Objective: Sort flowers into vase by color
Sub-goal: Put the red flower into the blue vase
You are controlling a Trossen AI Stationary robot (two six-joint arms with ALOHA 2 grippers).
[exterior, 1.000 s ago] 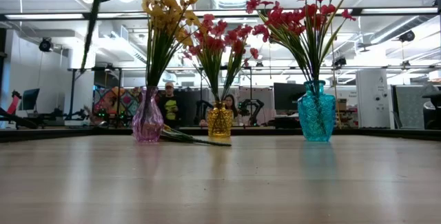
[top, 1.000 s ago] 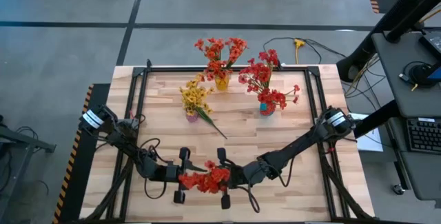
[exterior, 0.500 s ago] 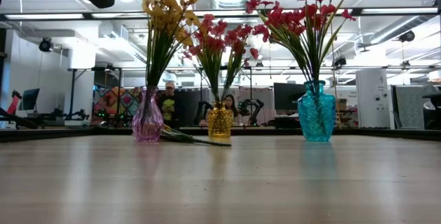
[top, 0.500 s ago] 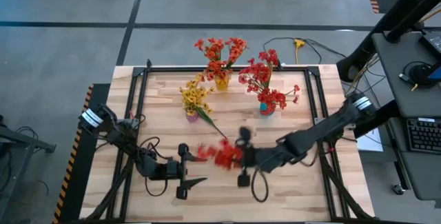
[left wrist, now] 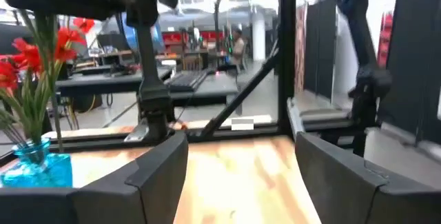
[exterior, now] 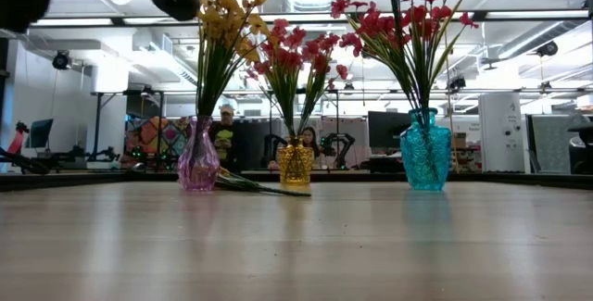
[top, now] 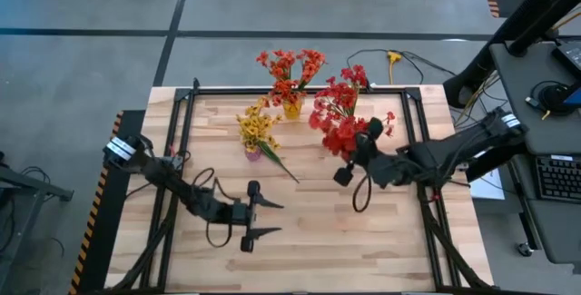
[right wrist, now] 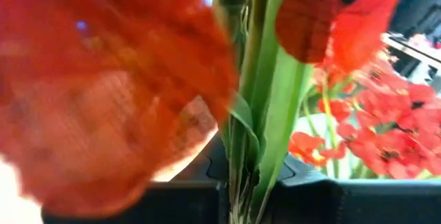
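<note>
- Nearest, the left gripper [top: 257, 219] hangs empty with fingers spread wide, well short of the blue vase [exterior: 426, 150] toward the table's [top: 318, 231] front edge.
- Further in, the right gripper [top: 356, 154] is clamped on a red spray [top: 340, 136], just beside the blue vase and its red flowers [exterior: 408, 14].
- Beyond, to that vase's left, stand the yellow vase [exterior: 296, 163] of orange-red flowers [top: 289, 66] and the pink vase [exterior: 198, 160] of yellow flowers [top: 257, 127].

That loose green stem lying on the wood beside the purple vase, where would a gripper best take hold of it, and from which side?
Probably mid-stem, coming straight down from above. The loose stem lies flat on the table, slanting away from the purple vase, so only its thin length offers itself. Fingers should straddle it crosswise, clear of the vase. The open left gripper is nearest.
</note>
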